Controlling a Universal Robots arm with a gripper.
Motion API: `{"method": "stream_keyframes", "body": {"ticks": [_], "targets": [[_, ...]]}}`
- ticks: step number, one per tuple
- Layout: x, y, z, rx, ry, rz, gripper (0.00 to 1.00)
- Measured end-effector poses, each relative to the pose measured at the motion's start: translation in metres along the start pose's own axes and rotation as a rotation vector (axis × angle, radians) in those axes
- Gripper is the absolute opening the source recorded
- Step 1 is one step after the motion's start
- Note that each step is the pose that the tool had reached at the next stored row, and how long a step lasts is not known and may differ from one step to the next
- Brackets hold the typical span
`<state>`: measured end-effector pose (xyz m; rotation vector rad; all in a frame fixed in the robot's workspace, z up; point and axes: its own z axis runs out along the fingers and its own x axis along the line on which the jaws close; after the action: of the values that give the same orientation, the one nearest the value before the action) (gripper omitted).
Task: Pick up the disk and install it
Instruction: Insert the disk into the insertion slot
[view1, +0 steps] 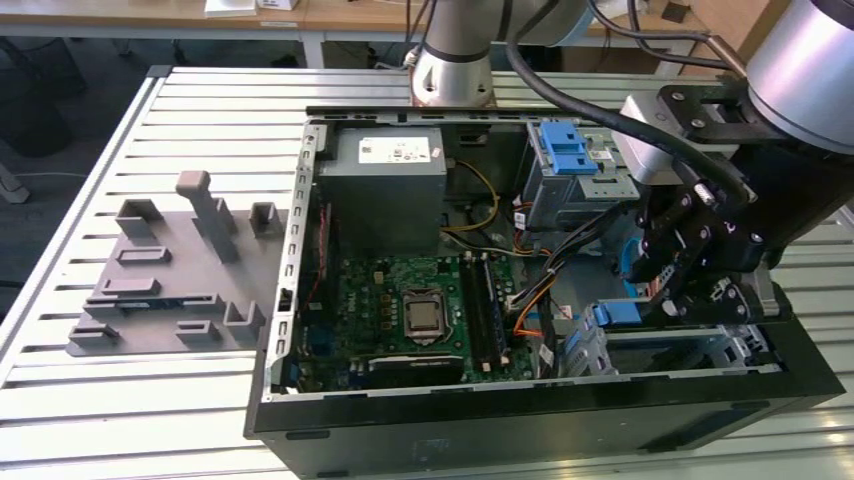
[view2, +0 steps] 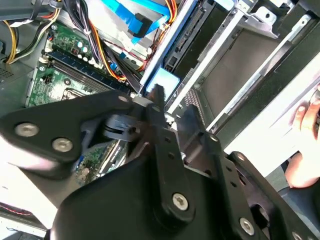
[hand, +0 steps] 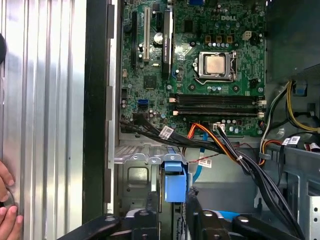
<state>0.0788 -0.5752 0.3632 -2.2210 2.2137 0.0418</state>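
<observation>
The disk (view1: 625, 313) shows as a blue plastic frame edge low in the open computer case (view1: 287, 300), at the drive bay on the exterior view's right. In the first wrist view its blue end (hand: 174, 184) sits in a metal bay (hand: 135, 175) below the motherboard. My gripper (view1: 670, 300) hangs over that bay, and its black fingers (hand: 150, 212) close in on both sides of the blue end. In the second wrist view the gripper (view2: 160, 102) has the blue piece (view2: 164, 81) at its fingertips. The disk's labelled face is hidden.
A grey power supply box (view1: 387, 175) and a silver cage with a blue latch (view1: 574, 150) sit at the case's back. Orange and black cables (hand: 225, 145) cross near the bay. A grey fixture (view1: 174, 280) lies on the slatted table. A person's hand (view2: 306, 150) rests by the case.
</observation>
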Motion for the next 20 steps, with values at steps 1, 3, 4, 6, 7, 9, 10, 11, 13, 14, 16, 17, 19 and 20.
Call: {"method": "stream_keyframes", "body": {"ticks": [1,3,4,6,7,9,10,11,13,14,16,17,19,20], "targets": [[0.0000,0.0000,0.0001,0.0000,-0.0002,0.000,0.36],[0.0000,0.0000,0.0001,0.0000,-0.0001,-0.001,0.29],[0.0000,0.0000,0.0001,0.0000,-0.0002,-0.001,0.24],[0.0000,0.0000,0.0001,0.0000,-0.0002,-0.001,0.18],[0.0000,0.0000,0.0001,0.0000,-0.0002,-0.001,0.18],[0.0000,0.0000,0.0001,0.0000,-0.0002,-0.001,0.12],[0.0000,-0.0001,0.0005,0.0000,-0.0009,-0.002,0.12],[0.0000,-0.0004,0.0015,-0.0001,-0.0019,-0.002,0.12],[0.0001,-0.0004,0.0041,-0.0004,-0.0027,-0.001,0.12],[0.0001,-0.0004,0.0057,-0.0004,-0.0030,-0.001,0.12],[0.0002,-0.0005,0.0086,-0.0005,-0.0031,-0.001,0.12],[0.0002,-0.0005,0.0088,-0.0006,-0.0029,-0.001,0.12],[0.0002,-0.0005,0.0088,-0.0006,-0.0026,-0.001,0.12],[0.0001,-0.0005,0.0082,-0.0006,-0.0019,-0.001,0.12]]}}
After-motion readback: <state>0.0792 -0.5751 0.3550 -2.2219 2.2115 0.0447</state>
